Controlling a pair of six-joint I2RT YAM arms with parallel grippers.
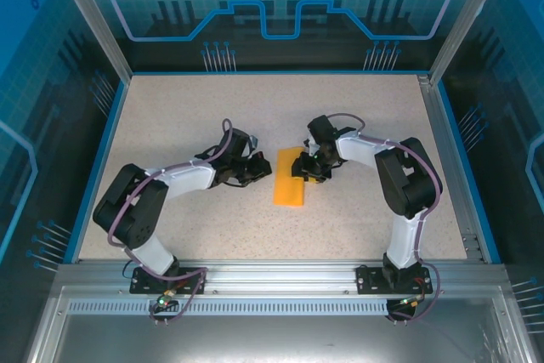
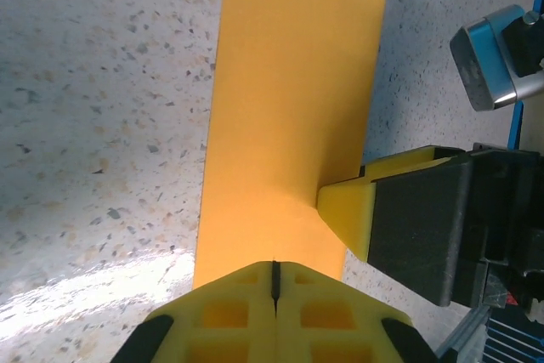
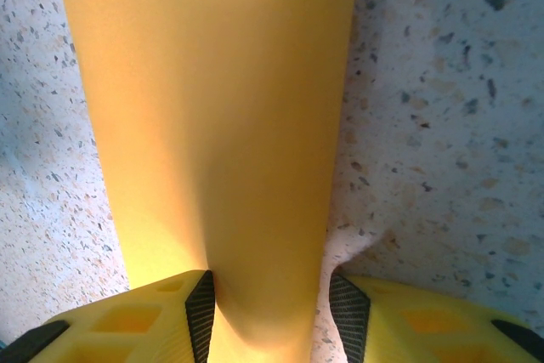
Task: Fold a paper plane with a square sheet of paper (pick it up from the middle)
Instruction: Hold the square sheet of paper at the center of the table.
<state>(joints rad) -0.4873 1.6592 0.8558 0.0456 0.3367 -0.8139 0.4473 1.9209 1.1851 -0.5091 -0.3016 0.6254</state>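
The square sheet of paper (image 1: pixel 289 178) lies on the table's middle as a long orange-yellow rectangle, folded over. My left gripper (image 1: pixel 257 169) is at its left long edge. In the left wrist view its jaws (image 2: pixel 274 265) are shut tight, tips over the paper's (image 2: pixel 289 108) near edge, with nothing orange showing in the seam. My right gripper (image 1: pixel 308 169) reaches in from the right, and one yellow finger (image 2: pixel 348 214) presses on the sheet. In the right wrist view its jaws (image 3: pixel 272 282) stand apart astride the paper (image 3: pixel 221 125): the left pad touches it, the right pad is apart from it.
The speckled table (image 1: pixel 187 116) is bounded by a blue rim and a metal frame (image 1: pixel 93 31). An aluminium rail (image 1: pixel 272 274) carrying both arm bases runs along the near edge. Bare tabletop lies behind and in front of the paper.
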